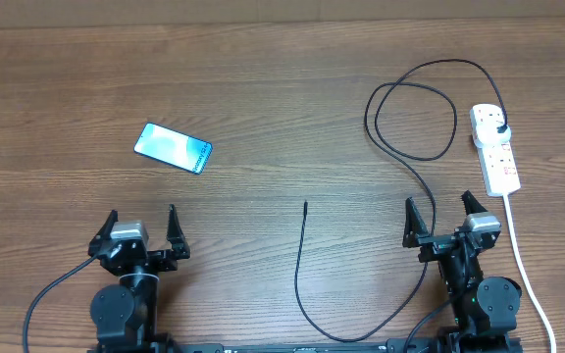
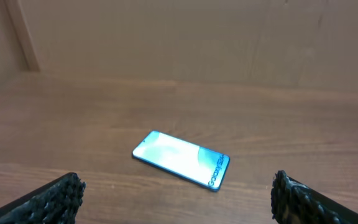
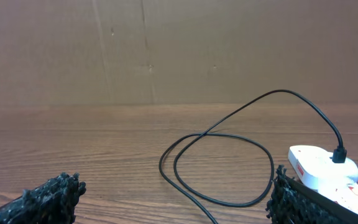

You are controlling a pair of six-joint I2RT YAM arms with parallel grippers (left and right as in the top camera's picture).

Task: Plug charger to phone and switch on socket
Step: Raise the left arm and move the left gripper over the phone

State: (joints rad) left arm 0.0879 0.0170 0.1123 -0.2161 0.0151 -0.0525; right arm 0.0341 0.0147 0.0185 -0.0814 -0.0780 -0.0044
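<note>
Left gripper [image 1: 141, 214]: jaws spread wide, holding nothing.
Right gripper [image 1: 437, 201]: likewise released (empty).
Phone [image 1: 173, 147]: flat on table [image 1: 263, 78], screen lit, beyond left gripper.
Charger [image 1: 302, 235]: plugged into socket [image 1: 495, 149] far right; tip loose mid-table, well apart from phone.

You have the phone [image 1: 173, 147] lying flat on the left half of the table [image 1: 263, 78], ahead of the left gripper [image 1: 141, 231]. The power strip [image 1: 495, 147] lies at the far right, ahead of the right gripper [image 1: 445, 218]. The charger [image 1: 301, 245] is plugged into the strip's far end. Its cable loops left of the strip, passes by the right gripper, curves along the near edge and ends mid-table, between the grippers and well apart from the phone.
</note>
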